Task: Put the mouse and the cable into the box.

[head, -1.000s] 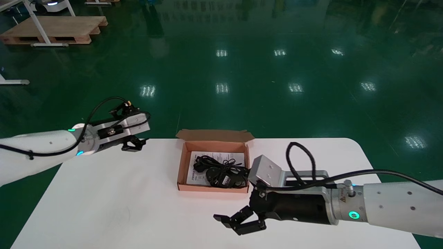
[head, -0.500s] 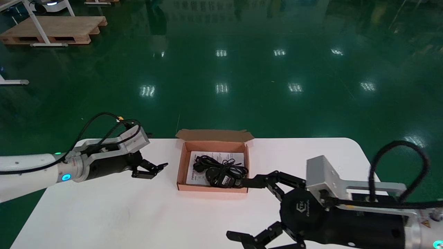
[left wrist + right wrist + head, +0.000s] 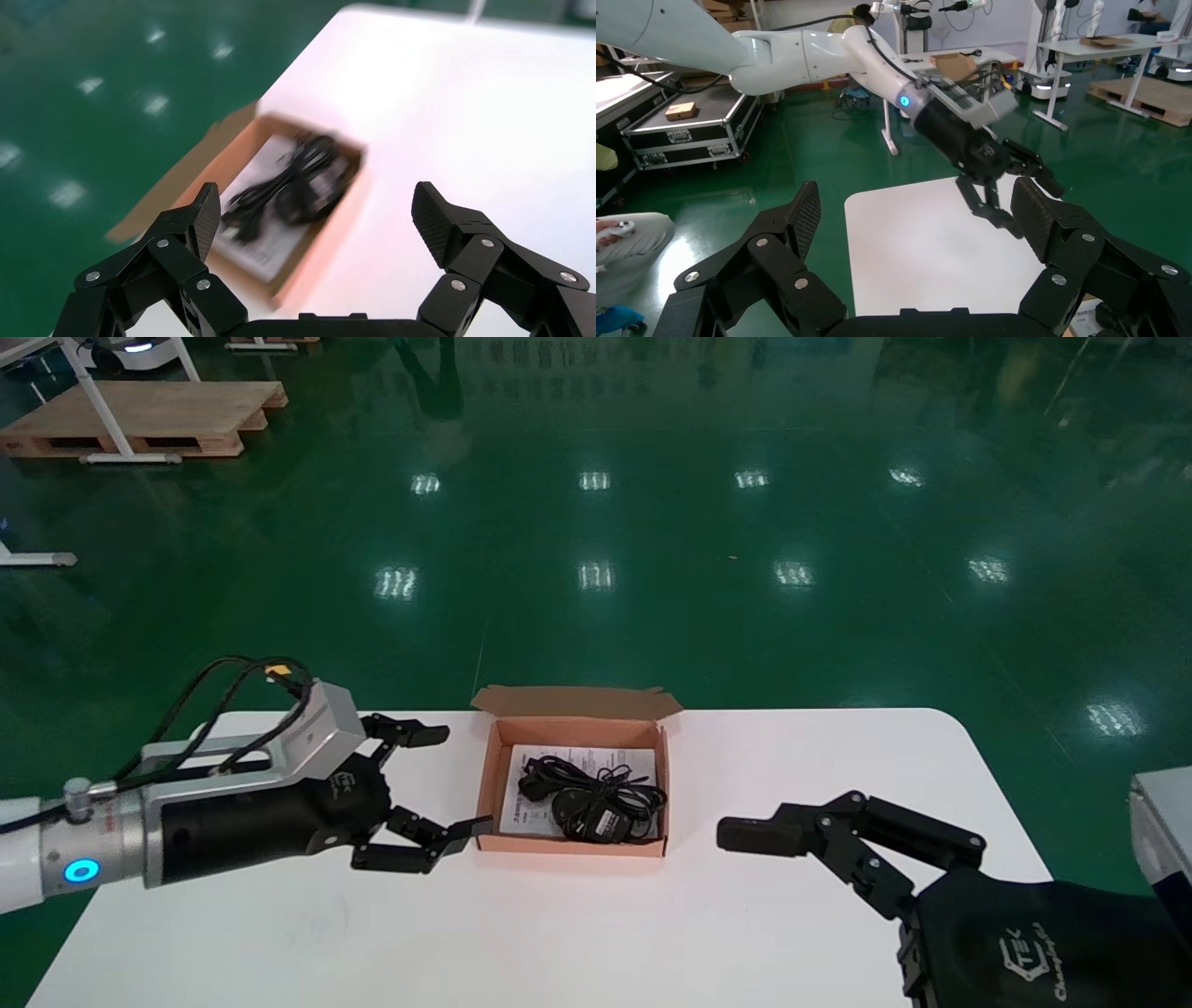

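**Contents in place; both grippers held high, clear of a light box**

The risk of contact is judged to be low. Nearest the robot, the right gripper (image 3: 916, 214) hangs empty over the table (image 3: 279, 933), jaws spread wide and aimed level, well above the box's height. A forward sweep would pass well above the box.

The left gripper (image 3: 456, 782) is also empty and wide. Its nearer finger is well above the box's height, and a small advance would pass above the carton.

Inside, the mouse (image 3: 587, 812) rests on a printed sheet (image 3: 517, 817), with the cable (image 3: 568, 773) bundled over it. A loop might snag if the rear flap (image 3: 573, 699) were closed.

Against the earlier frames:
- The right gripper has drawn back from the box's right front corner.
- The left gripper has come in from the table's far left edge.
- The box and its contents have not shifted.
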Robot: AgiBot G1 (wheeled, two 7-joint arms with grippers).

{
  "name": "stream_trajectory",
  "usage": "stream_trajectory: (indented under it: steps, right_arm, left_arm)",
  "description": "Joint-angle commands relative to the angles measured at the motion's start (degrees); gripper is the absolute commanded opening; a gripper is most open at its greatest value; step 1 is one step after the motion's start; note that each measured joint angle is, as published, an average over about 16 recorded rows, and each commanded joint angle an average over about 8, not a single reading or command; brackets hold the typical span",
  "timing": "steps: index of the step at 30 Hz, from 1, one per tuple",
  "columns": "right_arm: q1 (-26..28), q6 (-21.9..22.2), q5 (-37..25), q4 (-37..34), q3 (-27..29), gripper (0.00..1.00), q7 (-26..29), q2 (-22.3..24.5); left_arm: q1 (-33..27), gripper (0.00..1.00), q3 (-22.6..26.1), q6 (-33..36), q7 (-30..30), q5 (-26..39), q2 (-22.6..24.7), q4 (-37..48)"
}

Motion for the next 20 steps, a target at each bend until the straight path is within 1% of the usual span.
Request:
stream_trajectory:
  steps: [1, 17, 20]
  right_arm:
    - [-0.35, -0.48, 0.89, 0.19, 0.45, 1.00, -0.18, 0.46]
    - [-0.32, -0.46, 0.94, 0.17, 0.37, 1.00, -0.22, 0.48]
    - [-0.32, -0.46, 0.94, 0.17, 0.37, 1.00, -0.23, 0.49]
  left_arm:
    - [1.04, 1.00, -1.32, 2.17, -0.31, -2.39, -0.97, -1.32]
    - [9.34, 1.00, -11.81, 19.44, -2.75, -21.45, -8.70, -11.81]
    - [10.11, 1.00, -12.78, 21.04, -2.97, -23.22, -9.42, -12.78]
